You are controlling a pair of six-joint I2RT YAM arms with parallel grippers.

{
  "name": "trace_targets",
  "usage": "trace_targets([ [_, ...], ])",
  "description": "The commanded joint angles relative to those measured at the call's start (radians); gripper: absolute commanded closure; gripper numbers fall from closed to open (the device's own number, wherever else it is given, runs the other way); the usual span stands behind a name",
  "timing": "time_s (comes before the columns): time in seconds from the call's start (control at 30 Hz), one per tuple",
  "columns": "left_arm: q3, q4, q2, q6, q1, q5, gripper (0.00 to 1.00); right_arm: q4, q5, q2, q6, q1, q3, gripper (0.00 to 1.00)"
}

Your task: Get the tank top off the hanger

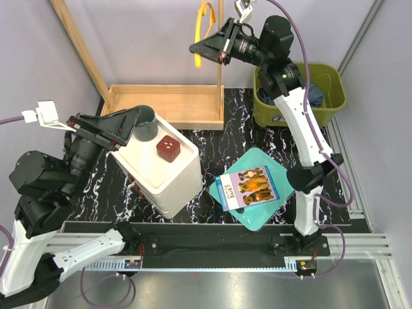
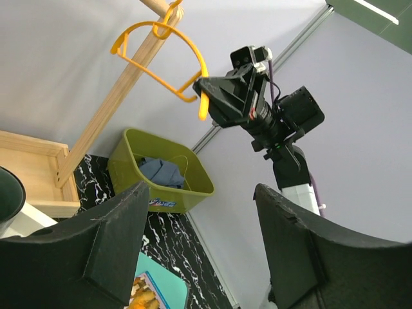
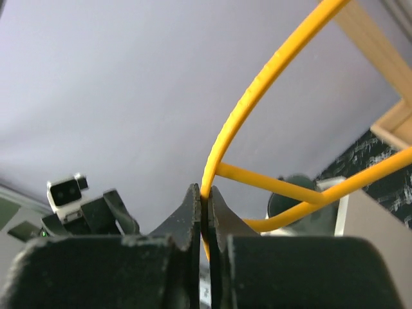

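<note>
Tank top (image 2: pixel 162 172) lies in the bin (image 2: pixel 121 166) below the right pincer (image 3: pixel 205 199), clamped on the bare hanger (image 3: pixel 254 87); left pincer (image 2: pixel 201 212) gapes empty.

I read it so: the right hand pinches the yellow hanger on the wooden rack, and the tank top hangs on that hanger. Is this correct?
Not quite. The right hand does pinch the hanger on the wooden rack, but the hanger is bare. The tank top lies in the green bin. The left wrist view shows this.
</note>
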Motion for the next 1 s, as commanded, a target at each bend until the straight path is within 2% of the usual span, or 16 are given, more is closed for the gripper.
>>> trace_targets([
  [0.0,0.05,0.001,0.017,0.022,0.0,-0.008,0.3,0.058,0.131,0.105,0.103,0.003,0.19,1.0],
  [0.13,0.073,-0.01,0.037,0.028,0.001,0.012,0.3,0.066,0.198,0.154,0.126,0.002,0.25,1.0],
  [0.33,0.106,-0.02,0.069,0.042,0.001,0.038,0.3,0.075,0.296,0.145,0.178,-0.003,0.209,1.0],
  [0.6,0.122,-0.036,0.094,0.054,0.0,0.057,0.3,0.075,0.254,0.157,0.26,-0.008,0.19,1.0],
  [0.87,0.106,-0.047,0.08,0.051,0.0,0.052,0.3,0.077,0.221,0.082,0.241,-0.009,0.029,1.0],
  [0.93,0.106,-0.047,0.078,0.051,0.0,0.052,0.3,0.075,0.201,0.08,0.24,-0.008,0.018,0.93],
  [0.97,0.103,-0.048,0.08,0.05,0.0,0.052,0.3,0.074,0.195,0.079,0.24,-0.009,0.014,0.84],
])
